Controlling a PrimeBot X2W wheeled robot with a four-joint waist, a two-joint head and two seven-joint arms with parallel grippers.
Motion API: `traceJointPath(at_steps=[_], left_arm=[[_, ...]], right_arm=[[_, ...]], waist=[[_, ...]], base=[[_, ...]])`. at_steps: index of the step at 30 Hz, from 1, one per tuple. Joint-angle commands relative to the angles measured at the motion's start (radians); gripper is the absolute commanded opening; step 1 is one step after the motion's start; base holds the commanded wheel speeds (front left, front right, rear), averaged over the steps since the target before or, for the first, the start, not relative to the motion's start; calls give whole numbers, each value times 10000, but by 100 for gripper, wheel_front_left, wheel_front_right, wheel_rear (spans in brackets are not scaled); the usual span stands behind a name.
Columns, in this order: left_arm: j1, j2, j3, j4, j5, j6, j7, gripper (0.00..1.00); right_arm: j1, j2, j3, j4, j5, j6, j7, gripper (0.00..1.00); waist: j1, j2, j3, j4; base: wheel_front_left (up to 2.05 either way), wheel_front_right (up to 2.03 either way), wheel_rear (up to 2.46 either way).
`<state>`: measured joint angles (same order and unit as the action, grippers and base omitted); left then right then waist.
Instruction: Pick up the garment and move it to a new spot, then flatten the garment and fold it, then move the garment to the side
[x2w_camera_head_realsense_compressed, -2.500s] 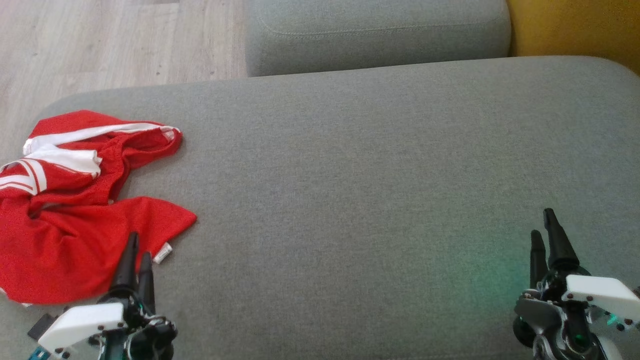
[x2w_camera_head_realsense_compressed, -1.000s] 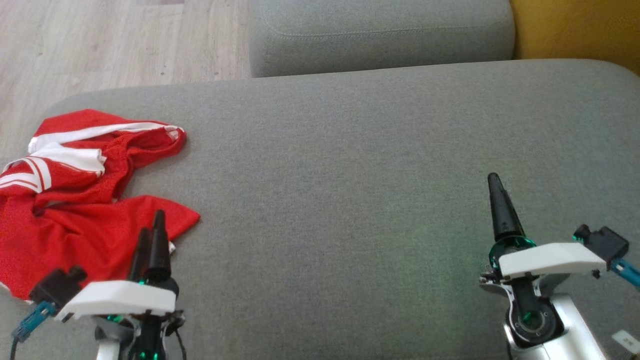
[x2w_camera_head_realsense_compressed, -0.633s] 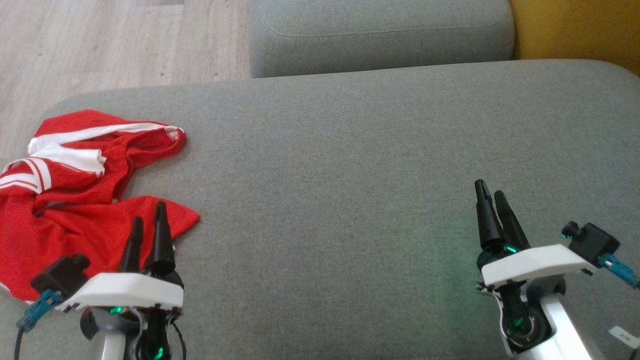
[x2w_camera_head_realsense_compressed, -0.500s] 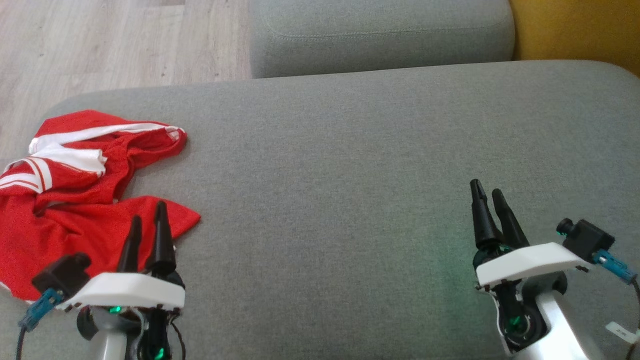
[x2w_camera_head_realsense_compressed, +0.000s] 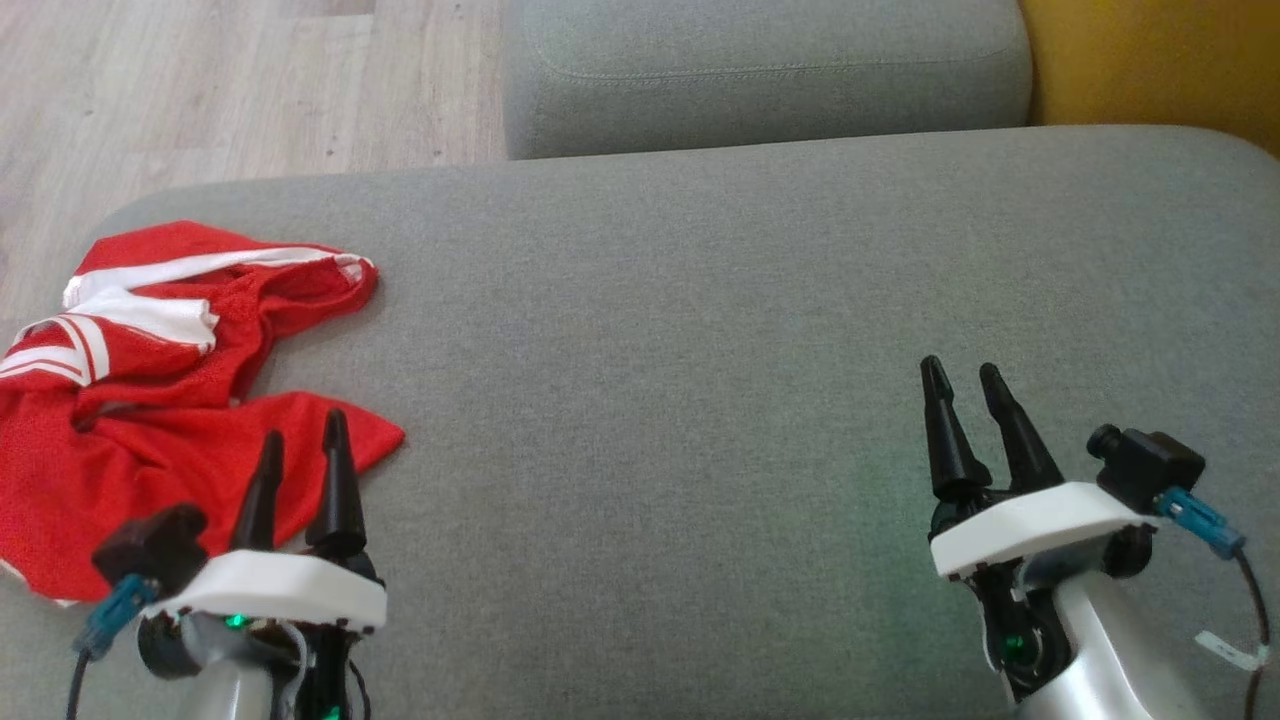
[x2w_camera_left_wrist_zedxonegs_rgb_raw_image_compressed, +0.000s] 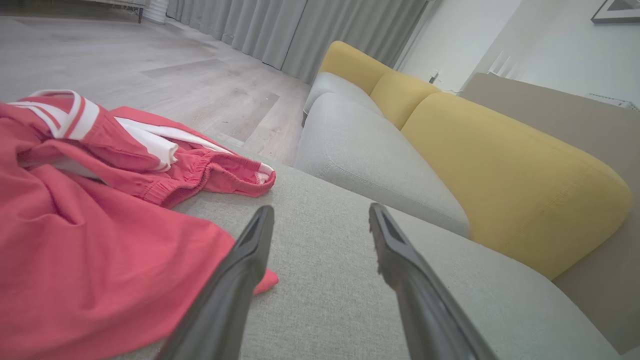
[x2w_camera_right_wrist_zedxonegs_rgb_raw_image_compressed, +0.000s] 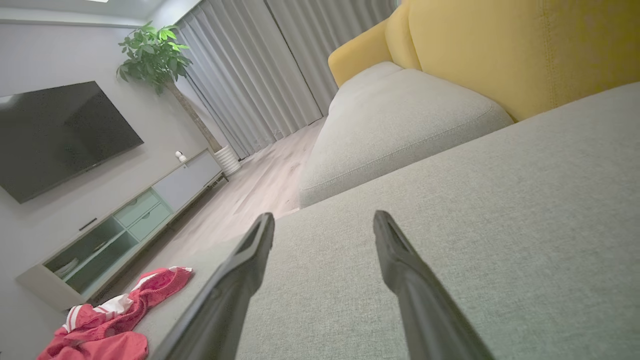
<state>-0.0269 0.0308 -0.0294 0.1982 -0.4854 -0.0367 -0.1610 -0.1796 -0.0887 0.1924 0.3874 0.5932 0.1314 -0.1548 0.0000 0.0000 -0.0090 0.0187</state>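
— So, where is the garment (x2w_camera_head_realsense_compressed: 150, 400)?
— Crumpled at the left end of the grey cushion (x2w_camera_head_realsense_compressed: 700, 330) (red, with white stripes).
— And the grippers?
— The left gripper (x2w_camera_head_realsense_compressed: 303, 426) sits at the garment's near right corner, fingers spread, holding nothing. The right gripper (x2w_camera_head_realsense_compressed: 961, 366) is well apart at the near right over bare cushion, likewise spread and empty.

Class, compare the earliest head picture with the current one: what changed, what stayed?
The left end effector and right end effector both advanced and kept their fingers open; the right also shifted leftward. Neither grasped anything. The red garment stayed crumpled on the grey cushion.
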Motion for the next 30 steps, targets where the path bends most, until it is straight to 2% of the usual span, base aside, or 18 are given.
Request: traceJointPath(at_steps=[1, 14, 30], left_arm=[[-501, 162, 128, -339, 335, -48, -130, 100], [-605, 176, 158, -296, 1894, -27, -510, 100], [-617, 192, 206, -492, 3618, 47, -949, 100]], right_arm=[[-620, 68, 95, -304, -375, -6, -183, 100], [-711, 285, 60, -210, -2170, -6, -567, 100], [-935, 343, 347, 26, -3788, -7, -1009, 100]], waist=[[0, 0, -3, 4], [0, 0, -32, 5], [0, 0, -89, 5]], base=[[0, 0, 0], [0, 0, 0], [0, 0, 0]])
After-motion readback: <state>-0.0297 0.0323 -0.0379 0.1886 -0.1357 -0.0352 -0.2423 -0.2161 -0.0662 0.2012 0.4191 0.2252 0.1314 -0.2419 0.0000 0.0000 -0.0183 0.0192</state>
